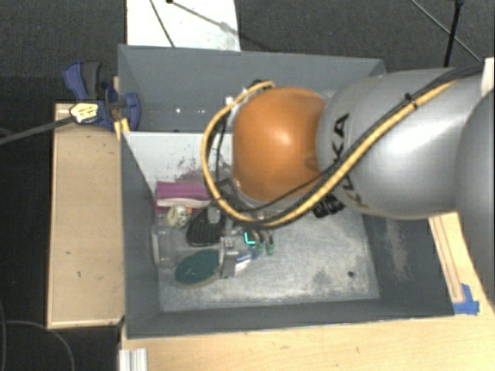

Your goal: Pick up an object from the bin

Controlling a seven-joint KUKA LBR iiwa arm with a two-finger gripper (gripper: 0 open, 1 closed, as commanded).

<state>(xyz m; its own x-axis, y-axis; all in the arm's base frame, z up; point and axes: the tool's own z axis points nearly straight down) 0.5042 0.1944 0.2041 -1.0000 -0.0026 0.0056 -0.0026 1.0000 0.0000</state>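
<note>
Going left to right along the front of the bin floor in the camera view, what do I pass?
First the clear plastic container, then the dark green round disc, then the gripper, then bare grey metal bin floor.

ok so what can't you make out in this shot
Camera view:
- Gripper: mostly hidden under the arm's orange cover, so whether it holds anything cannot be told.
- Black thing at the bin's left: partly behind the yellow cable; its kind is unclear.
- Clear plastic piece beside the dark green disc: see-through, outline hard to trace.
- Bin floor's middle: covered by the arm.
</note>
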